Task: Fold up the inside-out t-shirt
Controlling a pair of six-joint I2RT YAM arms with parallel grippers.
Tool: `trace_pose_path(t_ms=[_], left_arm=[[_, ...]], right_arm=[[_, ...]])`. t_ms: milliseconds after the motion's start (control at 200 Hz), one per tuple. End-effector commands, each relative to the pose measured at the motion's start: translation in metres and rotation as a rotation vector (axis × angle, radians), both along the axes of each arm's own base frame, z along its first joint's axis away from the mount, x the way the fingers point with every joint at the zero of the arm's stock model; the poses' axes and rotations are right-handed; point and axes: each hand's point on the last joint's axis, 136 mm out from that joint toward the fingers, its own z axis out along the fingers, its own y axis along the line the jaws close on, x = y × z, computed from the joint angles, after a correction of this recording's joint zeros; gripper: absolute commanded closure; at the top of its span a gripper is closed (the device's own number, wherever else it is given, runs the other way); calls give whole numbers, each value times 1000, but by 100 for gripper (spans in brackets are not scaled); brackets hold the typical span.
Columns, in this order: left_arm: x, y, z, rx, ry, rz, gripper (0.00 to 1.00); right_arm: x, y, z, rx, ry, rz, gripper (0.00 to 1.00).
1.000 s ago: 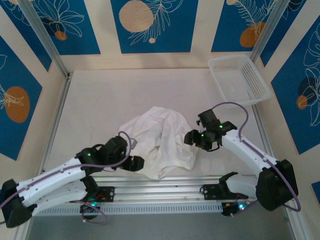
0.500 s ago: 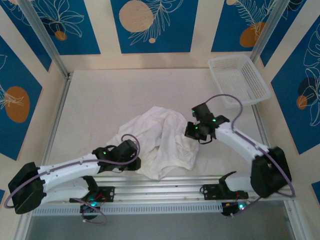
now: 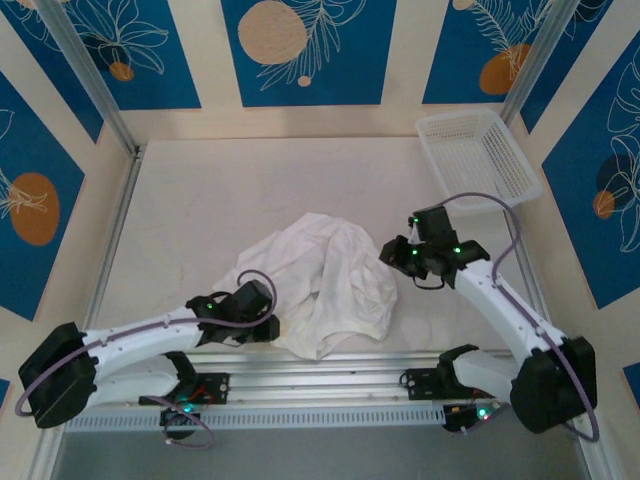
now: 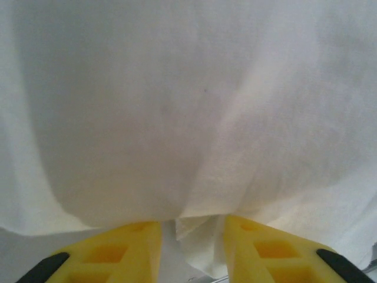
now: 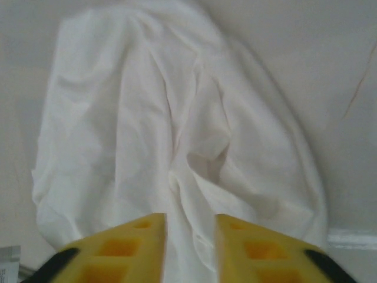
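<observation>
Well, you have hardly begun, I think. The inside-out t-shirt (image 3: 320, 280) lies in a crumpled heap with no neat fold in it, so all the folding is left to do. Your left gripper (image 4: 191, 236) has its fingers (image 4: 121, 247) apart, with a small flap of cloth between them, not pinched. Your right gripper (image 5: 189, 236) is apart too and holds nothing. The shirt spreads out just ahead of it.

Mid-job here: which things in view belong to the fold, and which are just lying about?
Job:
white t-shirt, crumpled on the table
left gripper, at its near edge
right gripper, at its right edge

Lying about:
white mesh basket, far right corner
</observation>
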Motion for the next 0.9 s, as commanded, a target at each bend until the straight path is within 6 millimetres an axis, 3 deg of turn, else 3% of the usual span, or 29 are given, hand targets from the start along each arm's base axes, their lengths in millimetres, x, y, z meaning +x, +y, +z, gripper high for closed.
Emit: trace_pose_path(t_ms=[0, 135, 285, 365, 420, 535, 705, 895], left_arm=[[2, 14, -3, 25, 1, 57, 64], [-3, 26, -8, 73, 32, 78, 61], [-4, 20, -7, 37, 45, 69, 60], [-4, 17, -7, 21, 48, 70, 59], [-4, 15, -8, 13, 50, 66, 58], [-5, 4, -8, -50, 71, 59, 56], [-2, -27, -1, -291, 145, 96, 57], [2, -45, 6, -343, 164, 30, 74]], right_arm=[[-11, 13, -18, -69, 78, 103, 53], [-7, 24, -39, -163, 123, 148, 49], [-4, 30, -63, -201, 179, 148, 51], [-4, 32, -69, -209, 195, 145, 62], [-4, 32, -69, -212, 192, 143, 77], [-1, 35, -54, -187, 152, 151, 100], [7, 31, -7, -122, 13, 116, 100], [11, 23, 32, 36, -96, 34, 100]])
